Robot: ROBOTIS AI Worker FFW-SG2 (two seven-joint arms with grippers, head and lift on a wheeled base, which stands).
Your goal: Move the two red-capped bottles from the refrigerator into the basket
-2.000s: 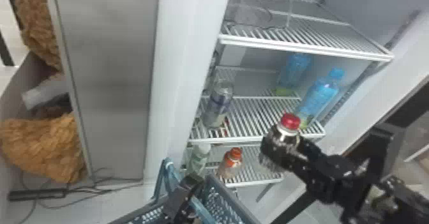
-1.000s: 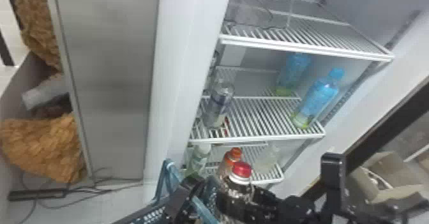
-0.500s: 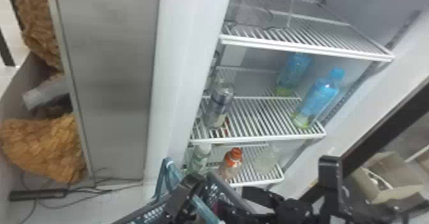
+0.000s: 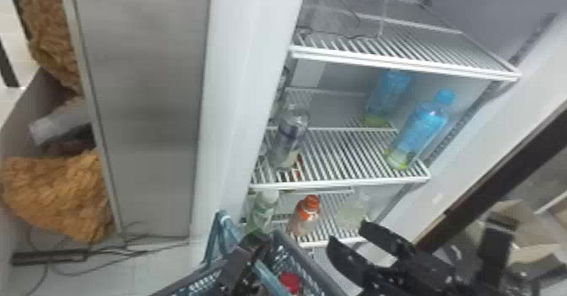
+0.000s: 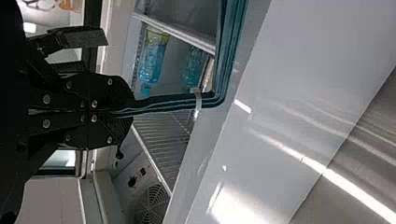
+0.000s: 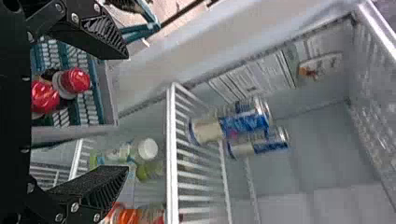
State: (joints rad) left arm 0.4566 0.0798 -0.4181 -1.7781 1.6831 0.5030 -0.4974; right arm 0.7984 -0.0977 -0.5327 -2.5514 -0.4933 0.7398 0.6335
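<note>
In front of the refrigerator (image 4: pixel 244 84), our basket (image 4: pixel 185 280) could tip if our left gripper (image 5: pixel 130 112), clenched on its handle (image 5: pixel 163 101), slipped. Our right gripper (image 6: pixel 127 112), released and empty, could snag it if swung low, jostling both red-capped bottles (image 6: pixel 75 80) (image 6: pixel 44 97) inside.

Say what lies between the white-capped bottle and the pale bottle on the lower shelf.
In the head view, the orange-capped bottle stands between the white-capped bottle and the pale bottle.

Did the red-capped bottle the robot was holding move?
Yes: against the middle shelf, the red-capped bottle moved down and left, into the basket.
</note>
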